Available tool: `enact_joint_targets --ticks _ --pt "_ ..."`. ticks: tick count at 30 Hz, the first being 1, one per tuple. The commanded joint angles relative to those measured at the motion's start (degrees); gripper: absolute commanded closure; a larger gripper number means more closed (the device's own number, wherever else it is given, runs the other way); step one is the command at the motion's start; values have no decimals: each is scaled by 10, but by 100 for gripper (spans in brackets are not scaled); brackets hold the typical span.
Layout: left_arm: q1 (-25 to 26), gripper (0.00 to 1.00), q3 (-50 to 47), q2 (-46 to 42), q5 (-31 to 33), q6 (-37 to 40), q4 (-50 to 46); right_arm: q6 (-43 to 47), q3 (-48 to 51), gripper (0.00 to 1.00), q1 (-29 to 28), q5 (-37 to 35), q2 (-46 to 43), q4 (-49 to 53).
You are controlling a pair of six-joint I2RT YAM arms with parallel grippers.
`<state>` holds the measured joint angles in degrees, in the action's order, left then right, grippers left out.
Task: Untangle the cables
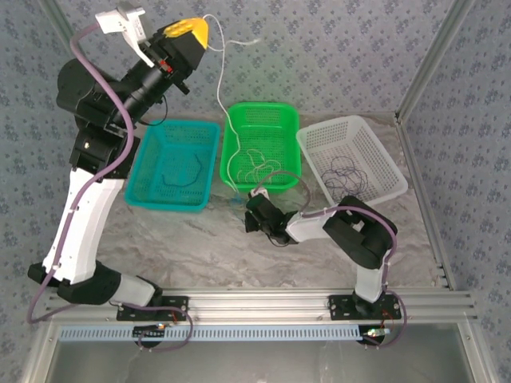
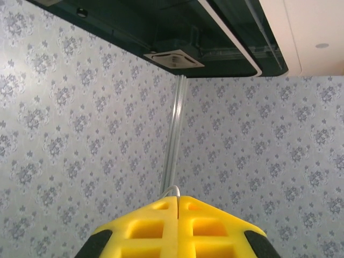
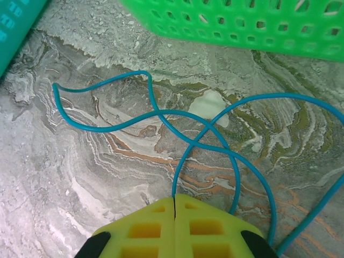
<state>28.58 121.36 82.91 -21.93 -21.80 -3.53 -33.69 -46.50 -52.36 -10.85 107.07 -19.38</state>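
My left gripper [image 1: 204,32] is raised high at the back, shut on a pale cream cable [image 1: 223,96] that hangs down into the green basket [image 1: 290,120]. In the left wrist view that cream cable [image 2: 173,190] loops out between the yellow fingertips [image 2: 177,200]. My right gripper [image 3: 175,200] sits low over the marbled table, shut on a blue cable [image 3: 193,145] that curls in crossing loops in front of the green basket [image 3: 258,27]. In the top view the right gripper [image 1: 254,215] is just in front of that basket. Dark purple cables [image 1: 351,171] lie in the white basket.
A teal basket [image 1: 152,148] stands left of the green one with a dark cable [image 1: 180,177] inside; its corner [image 3: 13,27] edges the right wrist view. The white basket [image 1: 383,155] sits at the right. More pale loops [image 1: 257,163] lie in the green basket. Metal frame posts bound the workspace.
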Motion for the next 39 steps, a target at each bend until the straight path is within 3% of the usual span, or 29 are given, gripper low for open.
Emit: enact_joint_targets --ticks 1,7,12,14,23,28,39 --pt "-7 100 47 18 -12 11 -33 -35 79 100 -12 72 80 201" --pt "-15 100 155 60 -9 15 -76 -36 88 100 -9 71 92 191" --pt "-29 100 402 165 -11 4 -177 -38 89 100 -4 76 118 179" --pt "-41 100 456 199 -11 -19 -181 -37 86 100 -3 78 122 177" --pt "-52 100 438 199 -32 -45 -157 -41 114 100 -4 68 91 159" --pt "-58 100 439 186 -19 -50 -130 -61 103 100 10 66 133 179" --pt "-67 100 438 129 19 -32 -84 -82 138 100 55 57 134 166"
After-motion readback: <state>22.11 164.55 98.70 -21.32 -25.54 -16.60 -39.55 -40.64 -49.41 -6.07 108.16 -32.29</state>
